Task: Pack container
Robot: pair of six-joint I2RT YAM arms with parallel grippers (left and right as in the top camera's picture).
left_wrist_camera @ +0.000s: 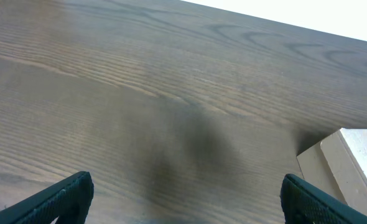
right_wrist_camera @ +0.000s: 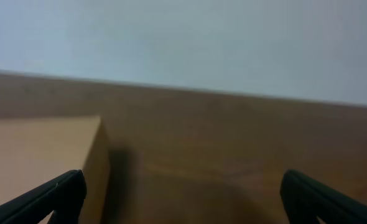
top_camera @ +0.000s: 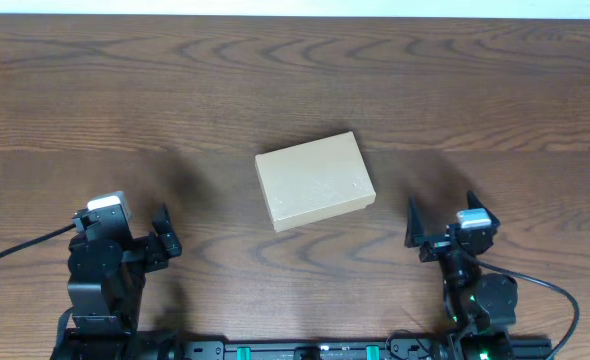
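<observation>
The left arm is black and blocky, topped by a pale grey camera housing, with a thin black cable trailing from it. The right arm is slimmer, black too, with its own grey housing, a looping black cable and small green lights. The left fingers and the right fingers are dark greenish-black, flat and tapered to points.

The small flat box of plain cream-white cardboard has no print on it. The wide wooden table is dark brown with wavy darker lines, seen between the green-black fingers of the left gripper. Above the black fingers of the right gripper, the flat wall is pale blue-grey.
</observation>
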